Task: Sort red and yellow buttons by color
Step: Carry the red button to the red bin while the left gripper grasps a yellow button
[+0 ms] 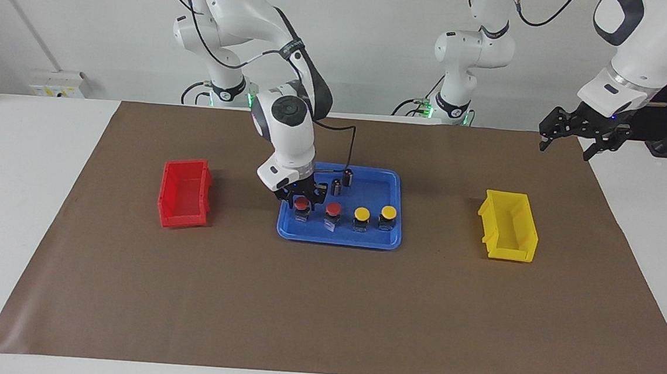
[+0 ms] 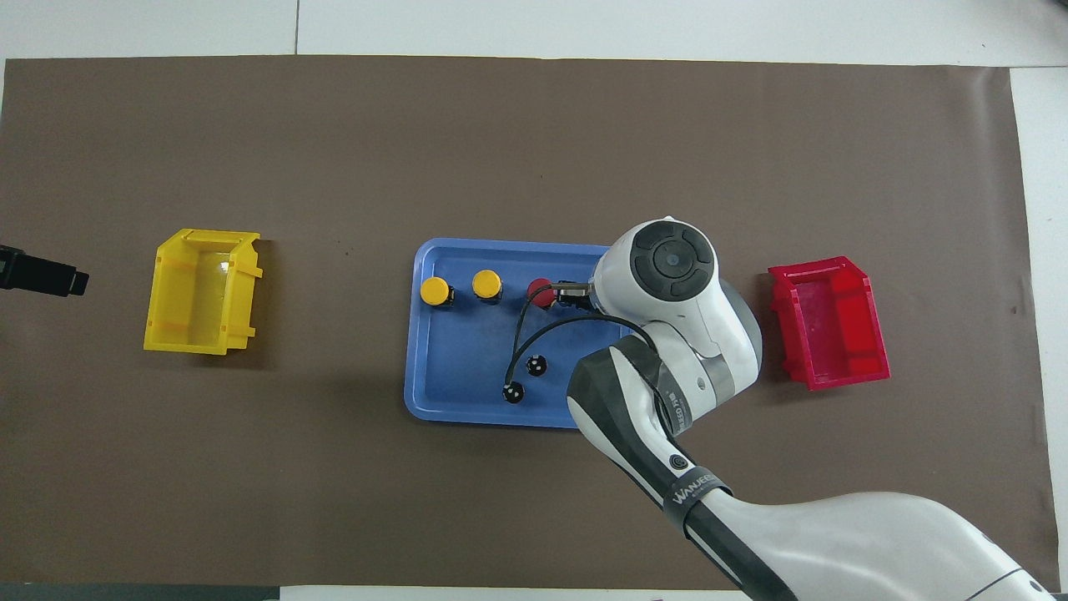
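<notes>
Facing view: right tool (image 1: 303,196) apparently around red button (image 1: 302,205)

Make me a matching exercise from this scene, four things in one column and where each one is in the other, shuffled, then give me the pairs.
Things
1. red bin
2. yellow bin
3. dark capless cylinders
4. right gripper

Places
A. on the blue tray, nearer to the robots than the row of buttons
B. on the mat toward the left arm's end of the table
C. down at the end red button on the tray
D. on the mat toward the right arm's end of the table

Pairs: 1-D, 2-B, 3-A, 4-C
</notes>
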{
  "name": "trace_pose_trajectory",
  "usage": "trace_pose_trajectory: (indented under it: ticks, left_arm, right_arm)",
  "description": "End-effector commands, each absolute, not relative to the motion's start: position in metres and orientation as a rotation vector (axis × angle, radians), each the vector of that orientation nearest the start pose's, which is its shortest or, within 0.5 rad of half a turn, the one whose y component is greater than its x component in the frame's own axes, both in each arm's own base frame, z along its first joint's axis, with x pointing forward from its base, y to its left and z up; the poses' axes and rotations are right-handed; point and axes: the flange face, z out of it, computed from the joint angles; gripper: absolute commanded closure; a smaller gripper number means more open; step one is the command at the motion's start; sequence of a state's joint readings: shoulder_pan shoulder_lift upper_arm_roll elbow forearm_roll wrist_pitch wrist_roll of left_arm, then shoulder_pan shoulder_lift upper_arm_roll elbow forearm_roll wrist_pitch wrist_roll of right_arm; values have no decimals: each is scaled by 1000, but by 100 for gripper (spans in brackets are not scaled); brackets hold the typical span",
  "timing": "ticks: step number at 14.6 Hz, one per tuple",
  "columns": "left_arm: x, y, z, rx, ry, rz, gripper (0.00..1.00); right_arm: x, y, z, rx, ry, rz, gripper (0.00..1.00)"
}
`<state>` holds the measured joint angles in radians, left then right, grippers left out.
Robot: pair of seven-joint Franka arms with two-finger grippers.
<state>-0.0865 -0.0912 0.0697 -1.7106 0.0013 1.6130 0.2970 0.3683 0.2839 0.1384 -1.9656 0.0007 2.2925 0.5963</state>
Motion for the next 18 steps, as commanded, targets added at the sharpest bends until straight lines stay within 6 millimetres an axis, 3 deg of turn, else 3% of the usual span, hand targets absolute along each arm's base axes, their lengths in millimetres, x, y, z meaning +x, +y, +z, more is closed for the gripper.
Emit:
trace_pose_trajectory:
  ticks: [1, 2, 4, 8, 10, 11, 13, 14, 16, 18]
  left_arm:
    - [525, -8, 612, -3086, 513, 3, 0]
    - [526, -19, 613, -3081, 529, -13, 0]
    - [524, -67, 603, -3087, 495, -26, 0]
    - [516, -154, 560, -3112, 367, -68, 3]
    - [509, -191, 531, -3136, 294, -145, 3]
    - [507, -208, 513, -3142, 279, -156, 4]
    - [506, -247, 477, -3142, 270, -121, 9]
    - [506, -269, 461, -3150, 240, -139, 12]
    - [511, -286, 435, -3162, 216, -154, 18]
    - [513, -298, 419, -3179, 218, -158, 24]
  right_arm:
    - [539, 292, 338, -3076, 152, -52, 41]
    - [539, 294, 338, -3075, 150, -54, 41]
    - [542, 294, 341, -3072, 148, -62, 48]
    - [543, 293, 344, -3071, 145, -64, 86]
    - [552, 286, 360, -3068, 164, -74, 88]
    - [561, 277, 380, -3073, 166, -71, 88]
    - [569, 230, 428, -3088, 125, -80, 88]
    - [570, 193, 447, -3099, 87, -78, 88]
    - [556, 124, 470, -3122, -43, -12, 88]
    - [537, 63, 475, -3125, -132, 21, 88]
